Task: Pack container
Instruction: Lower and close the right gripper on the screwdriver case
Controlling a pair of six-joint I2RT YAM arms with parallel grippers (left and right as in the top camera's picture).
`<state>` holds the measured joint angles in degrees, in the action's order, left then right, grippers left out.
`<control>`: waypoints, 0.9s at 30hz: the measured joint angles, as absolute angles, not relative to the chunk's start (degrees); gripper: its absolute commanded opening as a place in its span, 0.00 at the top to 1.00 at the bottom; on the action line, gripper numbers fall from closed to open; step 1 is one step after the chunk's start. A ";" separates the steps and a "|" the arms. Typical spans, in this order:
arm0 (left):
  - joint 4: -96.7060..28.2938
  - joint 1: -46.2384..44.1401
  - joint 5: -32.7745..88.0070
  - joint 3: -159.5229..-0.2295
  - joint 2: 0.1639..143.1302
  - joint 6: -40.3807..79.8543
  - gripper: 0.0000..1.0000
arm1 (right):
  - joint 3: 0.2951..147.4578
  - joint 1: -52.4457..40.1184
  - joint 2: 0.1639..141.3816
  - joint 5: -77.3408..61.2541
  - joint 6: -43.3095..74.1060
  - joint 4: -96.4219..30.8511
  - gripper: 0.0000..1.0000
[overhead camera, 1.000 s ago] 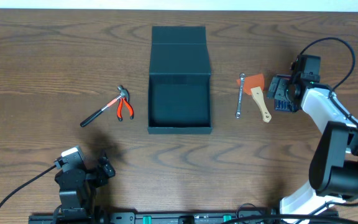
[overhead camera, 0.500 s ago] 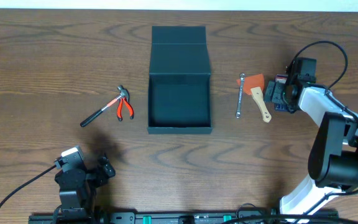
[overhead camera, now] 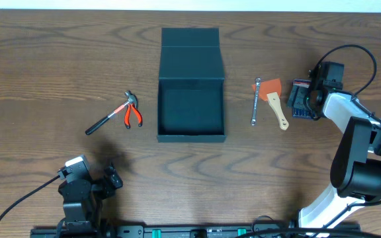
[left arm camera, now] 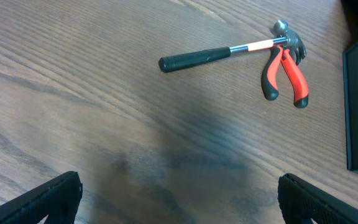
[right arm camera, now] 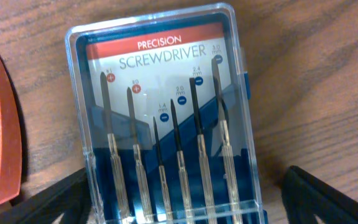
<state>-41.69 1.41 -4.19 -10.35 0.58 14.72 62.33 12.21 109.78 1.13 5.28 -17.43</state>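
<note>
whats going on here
Packing has not begun: the box lies open mid-table with nothing showing inside. The right claw, open, is right over a screwdriver set on the right side, beside a scraper and a wrench. The left claw, also open, sits near the table's front edge, apart from the hammer and pliers left of the box.

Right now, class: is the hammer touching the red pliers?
Touching. In the left wrist view the pliers overlap the hammer beside its head, with no gap.
</note>
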 measured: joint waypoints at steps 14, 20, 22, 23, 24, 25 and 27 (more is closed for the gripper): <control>-41.69 1.41 -4.19 -10.35 0.58 14.72 0.01 | 63.59 12.25 111.09 1.26 4.71 -16.84 0.28; -41.69 1.41 -4.19 -10.35 0.58 14.72 0.02 | 63.70 12.32 111.15 1.26 4.75 -16.78 0.36; -41.69 1.41 -4.19 -10.35 0.58 14.72 0.01 | 63.70 12.32 111.15 1.23 4.78 -16.78 0.38; -41.69 1.41 -4.19 -10.35 0.58 14.72 0.01 | 63.70 12.32 111.15 1.17 4.84 -16.75 0.39; -41.69 1.41 -4.19 -10.35 0.58 14.72 0.01 | 63.70 12.32 111.15 1.15 4.89 -16.71 0.39; -41.69 1.41 -4.19 -10.35 0.58 14.72 0.01 | 63.70 12.32 111.15 1.06 4.95 -16.67 0.39; -41.69 1.41 -4.19 -10.35 0.58 14.72 0.02 | 63.70 12.32 111.15 1.06 4.99 -16.64 0.41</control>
<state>-41.69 1.41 -4.19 -10.35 0.58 14.72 63.70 12.32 111.15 1.06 4.99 -16.64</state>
